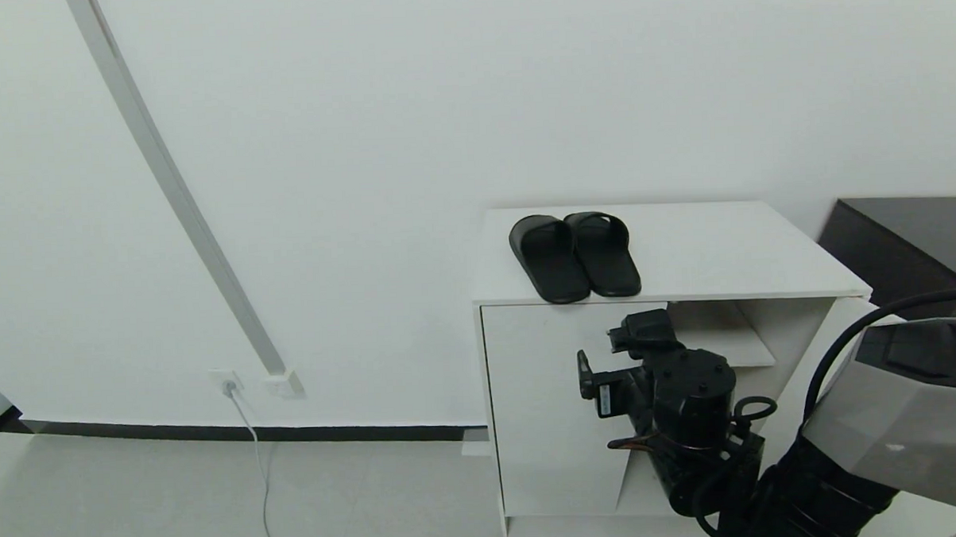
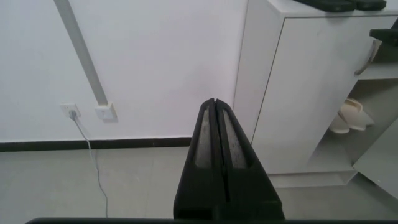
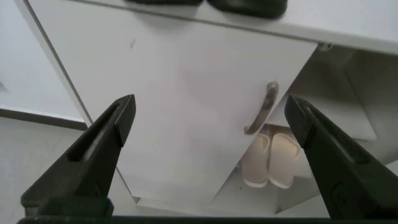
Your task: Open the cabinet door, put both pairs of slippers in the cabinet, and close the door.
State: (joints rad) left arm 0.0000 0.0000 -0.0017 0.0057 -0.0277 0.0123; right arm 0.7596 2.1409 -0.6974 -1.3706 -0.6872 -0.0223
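The black slippers (image 1: 574, 255) lie lengthwise front to back at the cabinet top's (image 1: 724, 248) front left edge, just above the right gripper (image 3: 210, 106), spread wide and empty. The left gripper (image 2: 214, 124) is closed, empty and farther away.

The left gripper (image 2: 214, 107) hangs low in front of a white wall, its two dark fingers pressed flat together with no gap between them. Beyond it stands a white cabinet (image 2: 267, 74) with one door (image 2: 308, 93) flush against its front and a curved handle (image 2: 365, 57) at that door's far edge; beside the door the inside lies open, with a pair of pale slippers (image 2: 350, 116) on a low shelf, and black slippers (image 2: 339, 5) lie on the cabinet's top. On the wall away from the cabinet, a grey strip (image 2: 79, 56) slants down to a small box (image 2: 106, 112) next to a socket (image 2: 69, 109), from which a thin cable (image 2: 91, 152) trails onto the grey floor (image 2: 137, 186).
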